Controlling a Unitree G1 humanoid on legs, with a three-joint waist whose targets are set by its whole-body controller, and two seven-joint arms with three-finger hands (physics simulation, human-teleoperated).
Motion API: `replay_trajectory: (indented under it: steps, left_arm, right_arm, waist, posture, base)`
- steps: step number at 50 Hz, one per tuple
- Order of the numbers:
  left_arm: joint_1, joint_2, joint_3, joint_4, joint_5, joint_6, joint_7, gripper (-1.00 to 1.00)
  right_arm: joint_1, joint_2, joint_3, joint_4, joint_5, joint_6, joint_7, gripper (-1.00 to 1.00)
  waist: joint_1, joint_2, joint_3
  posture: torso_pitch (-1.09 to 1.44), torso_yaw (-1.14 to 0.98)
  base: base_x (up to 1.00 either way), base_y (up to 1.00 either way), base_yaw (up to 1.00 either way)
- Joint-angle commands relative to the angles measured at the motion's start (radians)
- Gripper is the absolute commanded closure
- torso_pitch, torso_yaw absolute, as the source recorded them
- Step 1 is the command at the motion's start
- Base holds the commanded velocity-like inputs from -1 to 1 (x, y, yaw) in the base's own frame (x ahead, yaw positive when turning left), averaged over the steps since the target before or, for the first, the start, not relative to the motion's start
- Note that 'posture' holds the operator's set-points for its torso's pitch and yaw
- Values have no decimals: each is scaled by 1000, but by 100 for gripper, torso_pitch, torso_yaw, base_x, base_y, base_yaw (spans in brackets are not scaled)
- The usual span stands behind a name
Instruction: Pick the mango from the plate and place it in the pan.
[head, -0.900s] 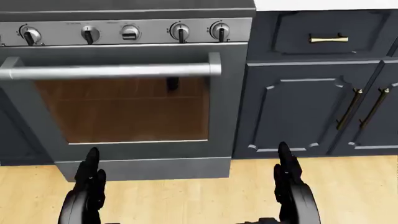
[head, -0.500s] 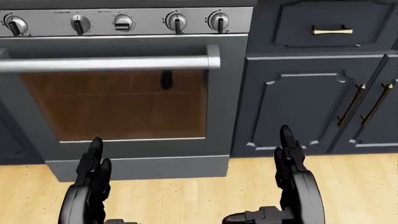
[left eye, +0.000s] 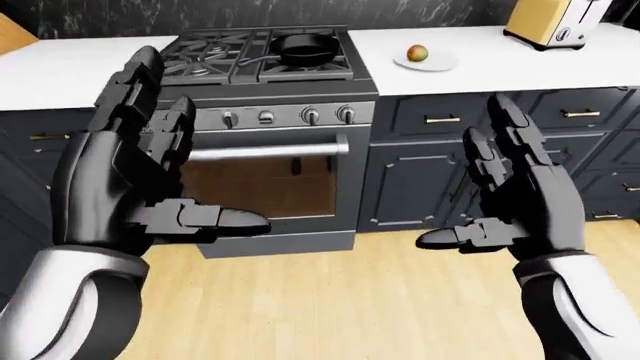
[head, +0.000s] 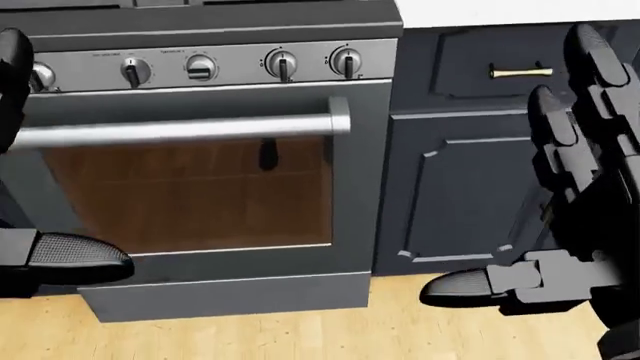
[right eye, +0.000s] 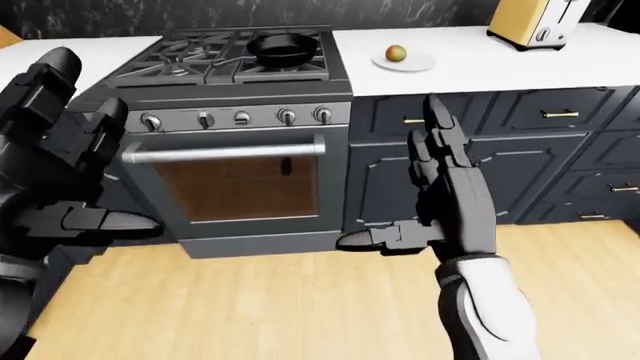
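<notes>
- the left hand (left eye: 140, 180) is raised at the left of the left-eye view, fingers spread and upright, thumb pointing right; it grips nothing.
- past it, a grey stove (left eye: 275, 161) with a row of knobs (left eye: 310, 115), a bar handle (left eye: 270, 152) and a brown oven window (left eye: 265, 187) stands between dark blue cabinets (left eye: 420, 180).
- a black pan (left eye: 307, 47) sits on the burners at the top of the stove, nothing inside it that shows.
- right of the stove, on the white counter (left eye: 470, 52), the mango (left eye: 417, 53) lies on a small white plate (left eye: 425, 63), well apart from the pan and from both hands.
- a yellow toaster (left eye: 548, 22) stands at the top right, cut off by the view's edge.
- the right hand (left eye: 520, 202) is held up at the right, open too, thumb pointing left, empty.
- light wooden floor (left eye: 340, 300) fills the bottom of the view.
- since the earlier head view both hands have risen from the bottom edge to fill the sides of that view, and the view has shifted a little so the white counter edge shows again.
- in the head view the left hand is mostly cut off at the left edge, and the right hand hides part of the cabinet doors; mango, plate and pan do not show there.
</notes>
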Motion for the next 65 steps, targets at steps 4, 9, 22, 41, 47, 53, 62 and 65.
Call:
replay_trajectory:
  steps: [4,9,22,41,47,53,62,65]
  left_arm:
    - [12,60,7,10,-52,-104,29,-100]
    - [34,86,33,-1,-91,-126,45,-100]
    - [105,80,14,-55,-62,-201,20,-100]
    - [141,18,2,-55,28,-196,-58,-100]
    - [145,8,1,-55,42,-196,-71,-100]
    - [149,-3,-10,-55,72,-199,-87,-100]
    - [171,8,-38,-55,88,-229,-89,-100]
    - [176,11,-40,-55,89,-235,-88,-100]
  right_arm:
    - [-83,-53,-92,-64,152,82,-33,-100]
    - [-148,-189,-177,-66,400,132,-184,-100]
    - [-118,-291,-202,-43,581,64,-295,-100]
    - [-115,-273,-177,-42,579,49,-295,-100]
    - [-123,-269,-168,-37,573,47,-295,-100]
    - [-123,-263,-165,-45,571,52,-294,-100]
    - [-113,-258,-161,-50,571,45,-290,-100]
    - [-112,-256,-161,-50,569,45,-289,-100]
  waist:
    - [2,9,11]
    - [3,-29,35]
    - [-13,42,34]
    - [9,-62,21]
    - [-11,-14,26]
    - [-8,59,26]
    - [28,11,11]
    - [35,-33,-2]
  posture:
    - [0,0]
    - [0,0]
    - [0,0]
    - [0,0]
    - [0,0]
    - [0,0]
    - [0,0]
    - [0,0]
  base:
    - [15,0,0]
    - [31,0,0]
    - [43,0,0]
    - [45,0,0]
    - [45,0,0]
    - [46,0,0]
    - [46,0,0]
    - [46,0,0]
